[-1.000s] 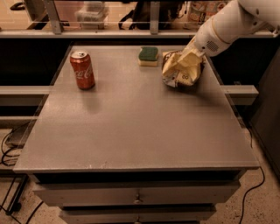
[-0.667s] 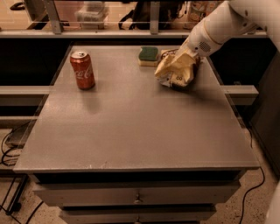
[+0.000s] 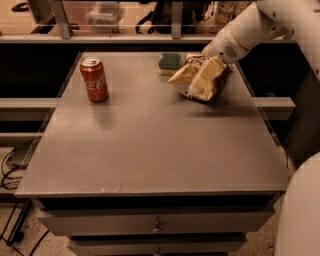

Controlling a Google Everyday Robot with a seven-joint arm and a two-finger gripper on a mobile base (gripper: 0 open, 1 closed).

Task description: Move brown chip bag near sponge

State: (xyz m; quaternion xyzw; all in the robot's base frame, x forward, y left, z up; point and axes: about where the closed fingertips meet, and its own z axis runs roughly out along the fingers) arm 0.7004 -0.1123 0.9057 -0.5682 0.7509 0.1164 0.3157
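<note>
The brown chip bag (image 3: pixel 199 78) is crumpled, showing mostly pale yellow, and rests on the table at the back right. My gripper (image 3: pixel 214 59) comes in from the upper right and is open at the bag's top edge. The sponge (image 3: pixel 169 63), dark green over yellow, lies on the table just left of the bag, almost touching its left corner. The white arm (image 3: pixel 250 27) reaches down from the top right.
A red soda can (image 3: pixel 94 80) stands at the back left of the grey table (image 3: pixel 150 150). A shelf rail with bags and clutter (image 3: pixel 105 12) runs behind the table. The robot's white body (image 3: pixel 300 210) fills the lower right corner.
My gripper has carried the chip bag leftward, toward the sponge. The can and the sponge have not moved.
</note>
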